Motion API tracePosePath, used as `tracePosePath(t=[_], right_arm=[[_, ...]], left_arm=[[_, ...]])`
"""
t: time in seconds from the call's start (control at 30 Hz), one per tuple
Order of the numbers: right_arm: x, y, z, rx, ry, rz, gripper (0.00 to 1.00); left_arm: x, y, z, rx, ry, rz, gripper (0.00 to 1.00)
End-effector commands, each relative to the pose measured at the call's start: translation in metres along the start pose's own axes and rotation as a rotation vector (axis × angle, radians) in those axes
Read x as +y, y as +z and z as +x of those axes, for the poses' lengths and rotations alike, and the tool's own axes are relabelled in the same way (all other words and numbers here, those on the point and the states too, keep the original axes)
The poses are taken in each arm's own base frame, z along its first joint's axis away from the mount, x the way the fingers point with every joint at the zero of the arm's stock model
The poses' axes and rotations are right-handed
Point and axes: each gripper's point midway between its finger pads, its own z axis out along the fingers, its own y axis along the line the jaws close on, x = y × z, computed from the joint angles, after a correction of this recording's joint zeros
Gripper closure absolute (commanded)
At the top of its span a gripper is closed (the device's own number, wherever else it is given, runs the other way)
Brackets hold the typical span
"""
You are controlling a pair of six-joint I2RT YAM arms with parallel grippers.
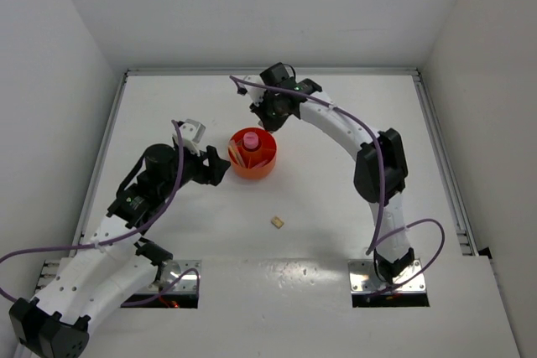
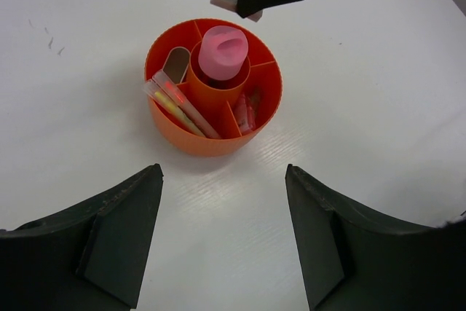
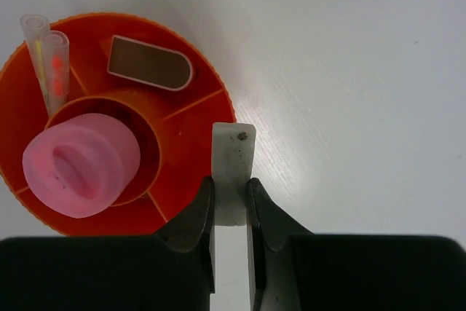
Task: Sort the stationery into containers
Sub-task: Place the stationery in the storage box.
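The orange tub (image 1: 257, 171) stands mid-table with the pink capsule (image 1: 249, 139) upright in its central cup. My right gripper (image 3: 231, 191) is shut on a white stick (image 3: 233, 158) and holds it over the tub's rim (image 3: 169, 25). In the left wrist view the tub (image 2: 204, 143) holds a tan piece (image 2: 175, 64), pale sticks (image 2: 180, 105) and pink sticks (image 2: 246, 111). My left gripper (image 2: 223, 180) is open and empty, just short of the tub. One beige block (image 1: 277, 222) lies on the table in front of the tub.
White walls enclose the table on the left, back and right. The right arm (image 1: 369, 165) arches over the right half of the table. The two arm bases (image 1: 172, 287) sit at the near edge.
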Motion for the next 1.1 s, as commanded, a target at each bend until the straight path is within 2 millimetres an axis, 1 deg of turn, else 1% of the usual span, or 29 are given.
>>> tracePosePath(t=[0.0,0.07,0.1,0.2,0.23,0.27,0.3,0.43,0.47,0.53,0.57,0.6,0.63,0.67,0.7,0.73,0.77,0.8,0.83,0.87,0.9,0.93,0.97,1.0,1.03,1.07], right_arm=[[0.007,-0.002,-0.003,0.003,0.108,-0.059,1.0],[0.012,-0.002,-0.005,-0.006,0.118,-0.086,1.0],[0.015,0.001,-0.001,0.009,0.121,-0.103,0.99],[0.022,0.003,0.002,0.021,0.126,-0.141,0.98],[0.025,0.005,0.002,0.026,0.128,-0.159,0.95],[0.03,0.009,0.006,0.04,0.133,-0.184,0.95],[0.026,0.009,0.008,0.041,0.15,-0.179,0.94],[0.03,0.012,0.009,0.045,0.163,-0.202,0.86],[0.03,0.012,0.009,0.045,0.164,-0.202,0.79],[0.027,0.013,0.008,0.039,0.161,-0.188,0.71],[0.026,0.014,0.009,0.042,0.16,-0.177,0.64],[0.025,0.014,0.007,0.034,0.159,-0.175,0.61],[0.023,0.013,0.007,0.03,0.157,-0.162,0.61],[0.019,0.008,0.008,0.026,0.163,-0.155,0.6],[0.016,0.005,0.0,-0.007,0.157,-0.144,0.6],[0.013,-0.003,-0.004,-0.024,0.153,-0.129,0.6],[0.012,-0.006,-0.003,-0.022,0.152,-0.118,0.6],[0.009,-0.009,-0.007,-0.037,0.149,-0.1,0.6],[0.009,-0.009,-0.007,-0.037,0.149,-0.1,0.6],[0.006,-0.021,-0.013,-0.052,0.146,-0.085,0.6],[0.002,-0.027,-0.013,-0.056,0.152,-0.078,0.65],[0.004,-0.029,-0.007,-0.045,0.154,-0.082,0.72],[0.003,-0.046,-0.01,-0.07,0.103,-0.072,0.92],[0.011,-0.054,-0.012,-0.1,0.059,-0.109,1.0],[0.025,-0.054,0.005,-0.085,0.019,-0.167,1.0],[0.036,-0.061,0.01,-0.117,-0.132,-0.227,1.0]], left_arm=[[-0.002,-0.005,-0.021,-0.059,0.017,0.003,0.26],[-0.002,-0.005,-0.021,-0.059,0.017,0.003,0.26],[-0.002,-0.005,-0.021,-0.059,0.017,0.003,0.26],[-0.002,-0.005,-0.021,-0.059,0.017,0.003,0.26],[-0.002,-0.005,-0.021,-0.059,0.017,0.003,0.26],[-0.002,-0.005,-0.021,-0.059,0.017,0.003,0.26],[-0.002,-0.005,-0.021,-0.059,0.017,0.003,0.26],[-0.002,-0.005,-0.021,-0.059,0.017,0.003,0.26],[-0.002,-0.005,-0.021,-0.059,0.017,0.003,0.26],[-0.002,-0.005,-0.021,-0.059,0.017,0.003,0.26],[-0.002,-0.005,-0.021,-0.059,0.017,0.003,0.26],[-0.002,-0.005,-0.021,-0.059,0.017,0.003,0.26],[-0.002,-0.005,-0.021,-0.059,0.017,0.003,0.26],[-0.002,-0.005,-0.021,-0.059,0.017,0.003,0.26],[-0.002,-0.005,-0.021,-0.059,0.017,0.003,0.26],[-0.002,-0.005,-0.021,-0.059,0.017,0.003,0.26],[-0.002,-0.005,-0.021,-0.059,0.017,0.003,0.26],[-0.002,-0.005,-0.021,-0.059,0.017,0.003,0.26],[-0.002,-0.005,-0.021,-0.059,0.017,0.003,0.26],[-0.002,-0.005,-0.021,-0.059,0.017,0.003,0.26],[-0.002,-0.005,-0.021,-0.059,0.017,0.003,0.26],[-0.002,-0.005,-0.021,-0.059,0.017,0.003,0.26],[-0.002,-0.007,-0.022,-0.068,0.018,0.005,0.26],[-0.002,-0.007,-0.022,-0.068,0.018,0.005,0.28],[-0.002,-0.007,-0.022,-0.068,0.018,0.005,0.31],[-0.004,-0.007,-0.022,-0.066,0.018,0.014,0.36]])
